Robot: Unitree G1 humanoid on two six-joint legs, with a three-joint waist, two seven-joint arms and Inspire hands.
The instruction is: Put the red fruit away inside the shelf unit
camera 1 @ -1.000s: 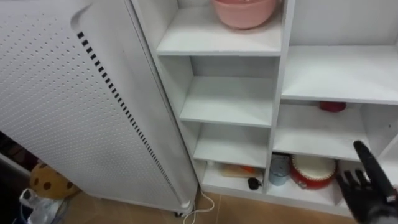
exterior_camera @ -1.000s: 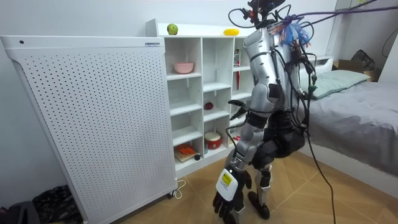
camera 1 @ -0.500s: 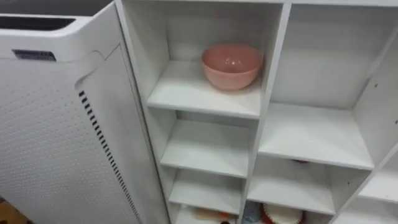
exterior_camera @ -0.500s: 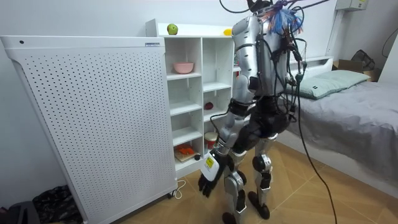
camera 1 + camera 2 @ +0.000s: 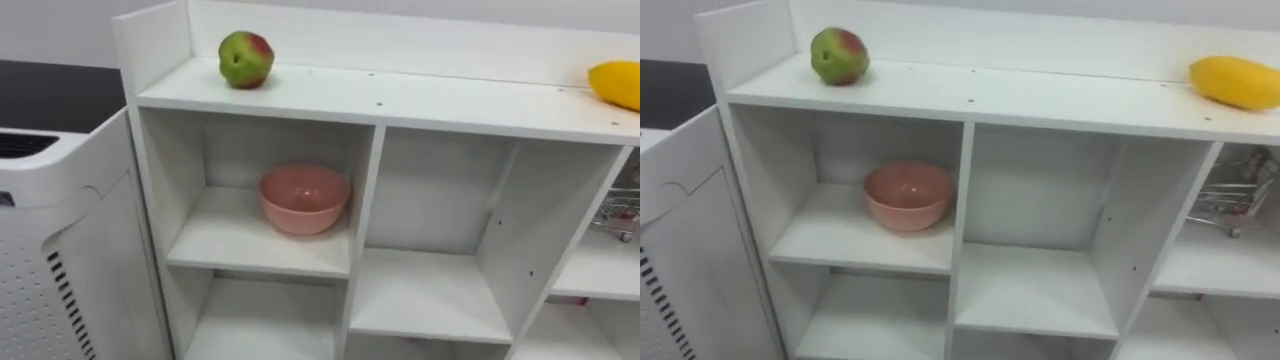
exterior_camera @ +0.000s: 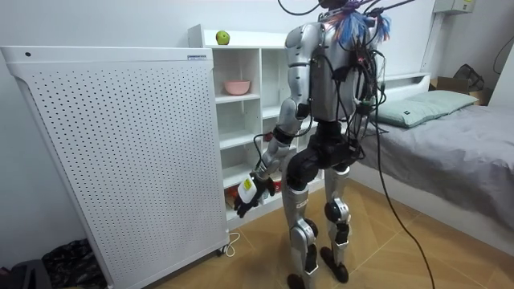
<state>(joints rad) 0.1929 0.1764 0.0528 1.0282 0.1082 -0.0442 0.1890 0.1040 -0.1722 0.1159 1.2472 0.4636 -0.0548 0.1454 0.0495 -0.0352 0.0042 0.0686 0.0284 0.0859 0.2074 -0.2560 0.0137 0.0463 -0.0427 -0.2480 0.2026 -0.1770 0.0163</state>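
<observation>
one apple atop closet, robot hand well below.

Nothing written could be read. A small dark label sat at the top corner of the white perforated panel, next to the shelf unit, but its print was too small to make out

The yellow fruit on the closet's top and a wire basket inside it are cut off by the right edge.
</observation>
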